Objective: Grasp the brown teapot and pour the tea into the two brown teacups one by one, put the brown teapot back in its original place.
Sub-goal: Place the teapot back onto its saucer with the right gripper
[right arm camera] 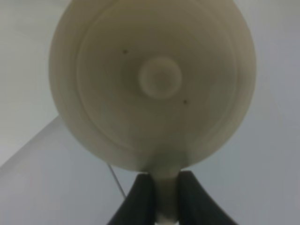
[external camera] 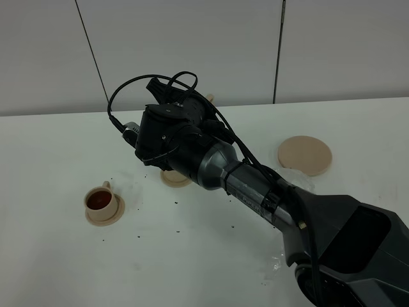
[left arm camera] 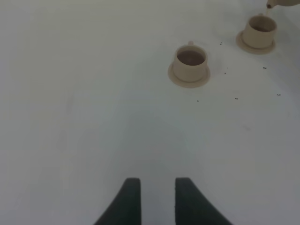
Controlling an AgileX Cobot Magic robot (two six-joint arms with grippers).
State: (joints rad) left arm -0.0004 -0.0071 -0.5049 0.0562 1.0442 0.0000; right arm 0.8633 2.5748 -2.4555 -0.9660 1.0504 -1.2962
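A: Item one, the brown teapot (right arm camera: 152,84) — where is it sitting?

B: It is hanging in my right gripper (right arm camera: 159,199); my two dark fingers (right arm camera: 140,201) are pinching its handle between them. My wrist camera is looking straight at its lid and knob. From the high camera my own arm is hiding nearly all of it, over the middle of the white table (external camera: 57,256).

A: Item two, the cups?

B: Two brown teacups, each standing on its own small saucer. The left cup (external camera: 100,201) is sitting near the left side and is showing dark tea inside. The second cup (left arm camera: 260,30) is standing to its right, under my wrist; from above only its saucer edge (external camera: 174,180) is peeking out. In the left wrist view the teapot's spout tip (left arm camera: 271,4) is hovering just above that cup's rim.

A: Item three, the large saucer?

B: The large saucer (external camera: 305,155) is lying bare to the right, well apart from both cups.

A: Item four, the other gripper?

B: My left gripper (left arm camera: 157,199) is holding nothing, its jaws standing slightly apart above bare table, well clear of the cups. Small dark specks (external camera: 176,203) are lying scattered around the saucers
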